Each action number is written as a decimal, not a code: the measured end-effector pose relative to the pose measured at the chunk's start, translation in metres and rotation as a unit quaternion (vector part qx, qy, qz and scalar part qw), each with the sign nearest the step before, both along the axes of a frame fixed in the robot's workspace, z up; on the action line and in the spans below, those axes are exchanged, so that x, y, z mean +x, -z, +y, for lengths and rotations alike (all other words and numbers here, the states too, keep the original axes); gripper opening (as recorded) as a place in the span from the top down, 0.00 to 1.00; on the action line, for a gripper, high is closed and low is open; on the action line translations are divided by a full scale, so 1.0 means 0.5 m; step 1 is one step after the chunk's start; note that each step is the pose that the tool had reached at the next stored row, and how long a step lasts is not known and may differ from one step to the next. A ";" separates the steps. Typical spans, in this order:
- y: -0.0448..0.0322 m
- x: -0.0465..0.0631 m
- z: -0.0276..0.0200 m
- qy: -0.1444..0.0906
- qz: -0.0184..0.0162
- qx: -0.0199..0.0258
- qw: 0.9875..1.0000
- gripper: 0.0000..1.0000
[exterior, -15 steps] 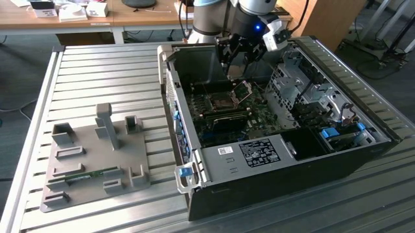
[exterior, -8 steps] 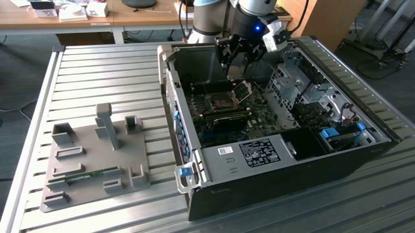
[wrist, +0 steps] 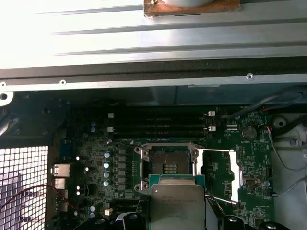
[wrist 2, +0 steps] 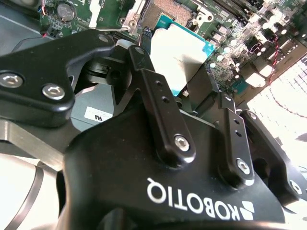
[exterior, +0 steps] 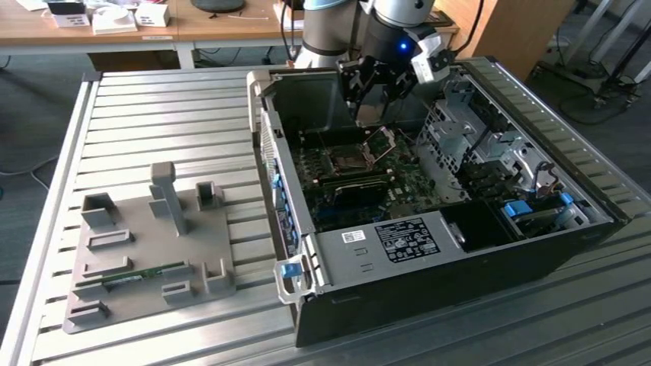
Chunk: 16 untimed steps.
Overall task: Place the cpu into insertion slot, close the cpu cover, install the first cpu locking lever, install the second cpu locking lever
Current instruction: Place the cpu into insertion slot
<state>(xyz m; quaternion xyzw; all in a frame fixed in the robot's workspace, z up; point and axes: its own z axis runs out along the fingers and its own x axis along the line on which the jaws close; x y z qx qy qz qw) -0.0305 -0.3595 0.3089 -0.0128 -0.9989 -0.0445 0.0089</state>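
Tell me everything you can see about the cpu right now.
The cpu is a thin square chip. It has a pale silver-grey, metal-looking face with faint print, set on a green board that shows as a narrow border. In the second wrist view the tool is shut on it, one finger at each of two opposite sides. It hangs above the motherboard beside the open insertion slot, not seated and touching nothing else. The cpu cover is swung open.

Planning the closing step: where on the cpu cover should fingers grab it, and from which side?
Its free top bar, opposite the hinge, from above. The cpu cover stands tilted open beside the insertion slot, on the exterior view's right, so that thin bar is the highest, most exposed part, I judge.
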 end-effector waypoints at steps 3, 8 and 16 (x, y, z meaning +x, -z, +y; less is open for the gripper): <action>0.005 0.000 0.0000 0.000 0.000 0.000 1.000 0.46; 0.017 -0.002 0.0000 0.000 0.000 0.000 1.000 0.46; 0.022 -0.005 0.0000 0.000 0.000 0.000 1.000 0.46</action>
